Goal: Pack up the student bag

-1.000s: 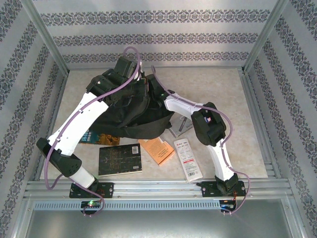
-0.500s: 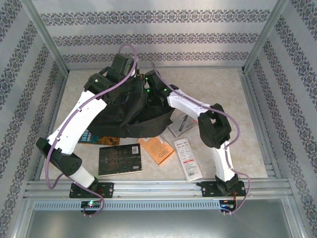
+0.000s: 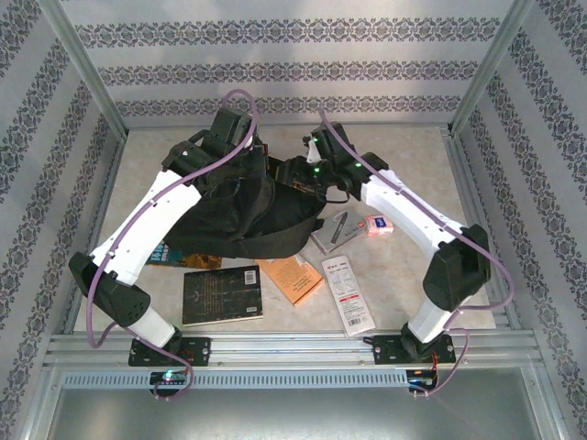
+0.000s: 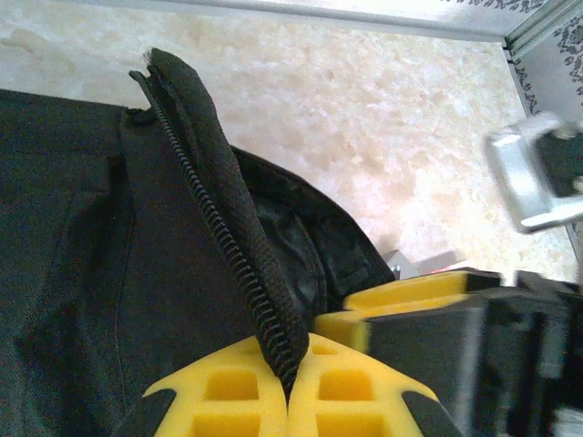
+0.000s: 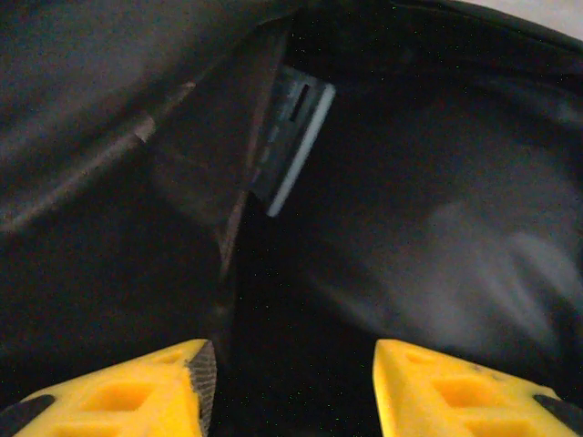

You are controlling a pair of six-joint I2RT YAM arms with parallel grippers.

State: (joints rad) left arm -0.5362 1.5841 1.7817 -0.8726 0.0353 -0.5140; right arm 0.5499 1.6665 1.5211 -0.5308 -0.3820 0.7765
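The student bag (image 3: 240, 215) is a black backpack lying mid-table with its opening facing the far right. My left gripper (image 3: 249, 163) is shut on the zip edge (image 4: 228, 237) of the bag's opening and holds it lifted; the yellow fingertips (image 4: 228, 387) pinch the fabric in the left wrist view. My right gripper (image 3: 288, 174) reaches into that opening. In the right wrist view it (image 5: 287, 364) stands open with nothing between the fingers, facing the dark lining (image 5: 437, 200). A dark flat item with a pale edge (image 5: 293, 137) sits deeper inside.
In front of the bag lie a black book (image 3: 222, 295), an orange book (image 3: 292, 278), a long white box (image 3: 348, 293) and a blue book (image 3: 170, 255) partly under the bag. A grey case (image 3: 337, 229) and a small pink packet (image 3: 378, 225) lie right of it.
The right arm has drawn back up and to the right and its elbow has swung right, uncovering the grey case and pink packet. Its gripper stays at the bag's opening. The left gripper keeps its hold.
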